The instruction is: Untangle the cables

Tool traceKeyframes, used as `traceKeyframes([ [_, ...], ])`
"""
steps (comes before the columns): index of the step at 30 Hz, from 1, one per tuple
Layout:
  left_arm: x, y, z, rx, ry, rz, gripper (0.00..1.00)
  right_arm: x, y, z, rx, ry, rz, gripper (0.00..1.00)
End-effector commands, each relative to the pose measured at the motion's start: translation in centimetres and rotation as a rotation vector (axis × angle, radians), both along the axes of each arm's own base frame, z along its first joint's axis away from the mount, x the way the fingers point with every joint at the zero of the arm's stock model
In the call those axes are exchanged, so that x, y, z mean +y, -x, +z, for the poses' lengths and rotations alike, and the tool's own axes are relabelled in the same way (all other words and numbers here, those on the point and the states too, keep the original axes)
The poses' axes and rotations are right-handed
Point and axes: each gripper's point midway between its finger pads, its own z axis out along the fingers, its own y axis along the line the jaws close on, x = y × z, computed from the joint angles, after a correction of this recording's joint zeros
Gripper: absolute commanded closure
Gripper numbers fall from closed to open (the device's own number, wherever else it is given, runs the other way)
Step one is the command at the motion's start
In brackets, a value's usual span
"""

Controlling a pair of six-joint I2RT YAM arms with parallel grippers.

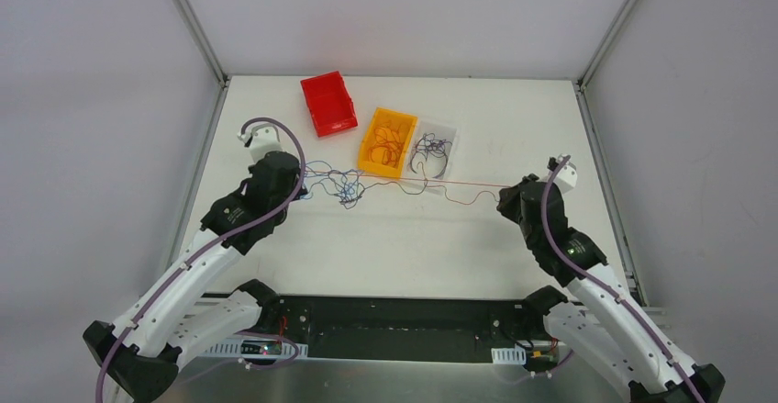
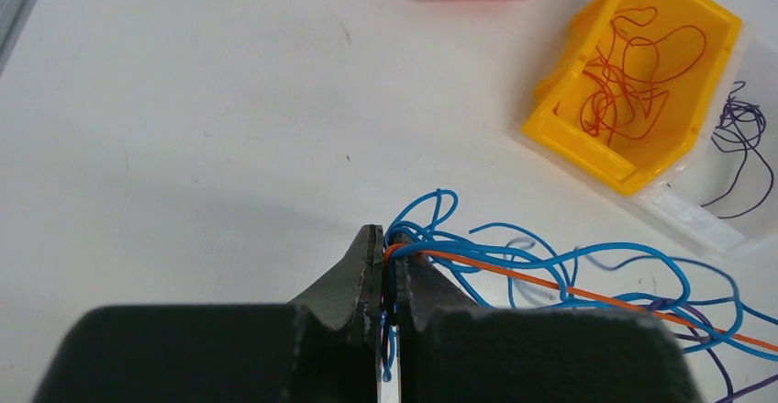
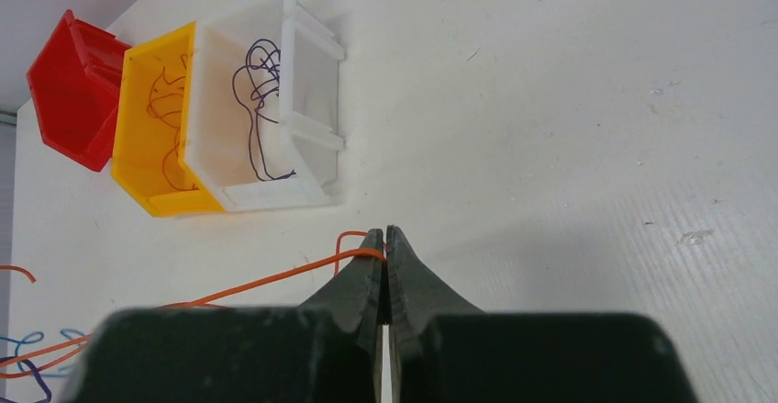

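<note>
A tangle of blue and purple cables (image 1: 344, 184) hangs over the white table between my arms. One orange cable (image 1: 459, 185) runs taut from it to the right. My left gripper (image 1: 303, 183) is shut on a bunch of blue cables (image 2: 514, 256) together with the orange cable (image 2: 587, 295), as the left wrist view (image 2: 390, 249) shows. My right gripper (image 1: 507, 199) is shut on the other end of the orange cable (image 3: 266, 282), which doubles back at the fingertips in the right wrist view (image 3: 385, 238).
Three bins stand at the back in a row. The red bin (image 1: 327, 102) shows no cables. The yellow bin (image 1: 372, 137) holds orange cables. The clear bin (image 1: 445, 132) holds purple cables (image 3: 257, 82). A black rail runs along the near edge.
</note>
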Motion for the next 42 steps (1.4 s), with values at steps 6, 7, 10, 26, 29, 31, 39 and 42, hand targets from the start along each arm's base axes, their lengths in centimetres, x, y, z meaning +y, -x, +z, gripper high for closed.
traceKeyframes([
  [6, 4.7, 0.6, 1.2, 0.010, -0.166, 0.172, 0.30, 0.2, 0.1, 4.1, -0.046, 0.022, 0.127, 1.00],
  [7, 4.3, 0.5, 1.0, 0.022, -0.163, 0.149, 0.25, 0.9, 0.0, 5.2, -0.059, 0.015, 0.167, 1.00],
  [10, 2.9, 0.0, 0.6, 0.055, -0.145, 0.075, 0.16, 3.6, 0.0, 8.3, -0.068, 0.001, 0.324, 1.00],
  [26, -17.0, 1.4, 8.8, -0.361, 0.330, -1.023, 0.04, 14.2, 1.9, 25.0, -0.238, -0.259, 0.878, 1.00],
  [29, -19.4, 1.8, 10.7, -0.442, 0.337, -1.151, 0.03, 15.1, 2.0, 26.9, -0.256, -0.307, 0.912, 1.00],
  [31, -21.0, 2.1, 11.1, -0.474, 0.287, -1.214, 0.03, 15.5, 2.1, 28.0, -0.266, -0.337, 0.924, 1.00],
  [39, -26.0, 1.2, 11.8, -0.549, 0.164, -1.335, 0.06, 16.8, 1.9, 29.8, -0.261, -0.408, 0.962, 1.00],
  [42, -27.2, -0.5, 10.8, -0.535, 0.154, -1.325, 0.08, 16.9, 1.9, 30.4, -0.274, -0.421, 0.964, 1.00],
])
